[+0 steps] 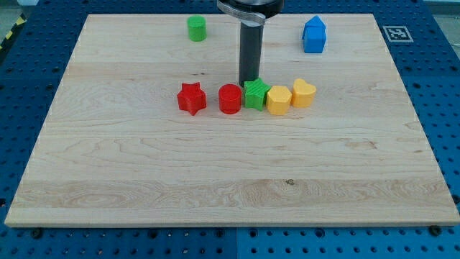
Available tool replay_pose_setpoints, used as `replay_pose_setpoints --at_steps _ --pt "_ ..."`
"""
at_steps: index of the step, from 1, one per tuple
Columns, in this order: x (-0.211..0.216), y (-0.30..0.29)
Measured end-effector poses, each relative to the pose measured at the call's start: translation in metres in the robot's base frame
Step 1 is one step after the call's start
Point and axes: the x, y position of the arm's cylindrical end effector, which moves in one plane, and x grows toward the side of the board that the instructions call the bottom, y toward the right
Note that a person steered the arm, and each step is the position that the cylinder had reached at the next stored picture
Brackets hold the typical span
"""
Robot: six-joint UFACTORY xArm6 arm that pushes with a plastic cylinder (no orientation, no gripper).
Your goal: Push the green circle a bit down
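The green circle point(196, 29) is a small green cylinder near the view's top, left of centre on the wooden board point(129, 165). My tip point(249, 80) is at the lower end of the dark rod, far to the lower right of the green circle. It stands just above the green star point(255, 94) in the middle row, touching or nearly touching its top edge.
A row of blocks lies at mid-board: a red star point(191, 98), a red cylinder point(229, 98), the green star, a yellow hexagon-like block point(279, 100) and a yellow heart point(304, 93). A blue house-shaped block point(314, 34) sits at the top right.
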Motion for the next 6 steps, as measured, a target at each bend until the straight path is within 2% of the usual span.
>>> replay_pose_setpoints --at_steps 2,3,4,5,6 --pt "0.016 -0.017" --pt "-0.023 -0.038" --pt "-0.044 -0.102" --pt "-0.107 -0.159" --pt "-0.181 -0.177"
